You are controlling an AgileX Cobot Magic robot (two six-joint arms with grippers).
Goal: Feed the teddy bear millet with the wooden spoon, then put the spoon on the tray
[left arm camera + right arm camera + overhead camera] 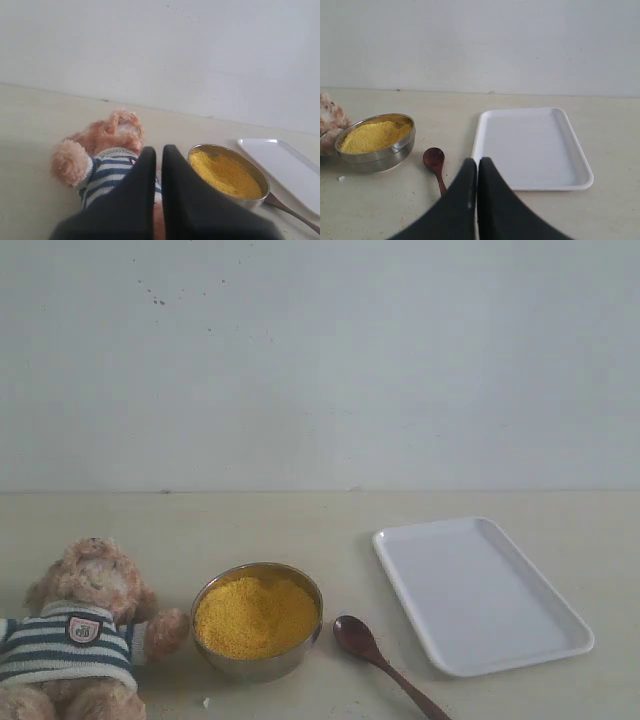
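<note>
At the desk's front left corner, teddy bear (75,630); just beside, steel bowl (255,670) of millet (255,618); then wooden spoon (357,637), white tray (480,590) toward the right edge. Jaws pressed together, empty, on left gripper (157,150) and right gripper (476,162).

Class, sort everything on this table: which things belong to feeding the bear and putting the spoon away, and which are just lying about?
Belong to the job: teddy bear, millet, its steel bowl, wooden spoon, tray.
Just lying about: one small white crumb on the table beside the bowl.
</note>
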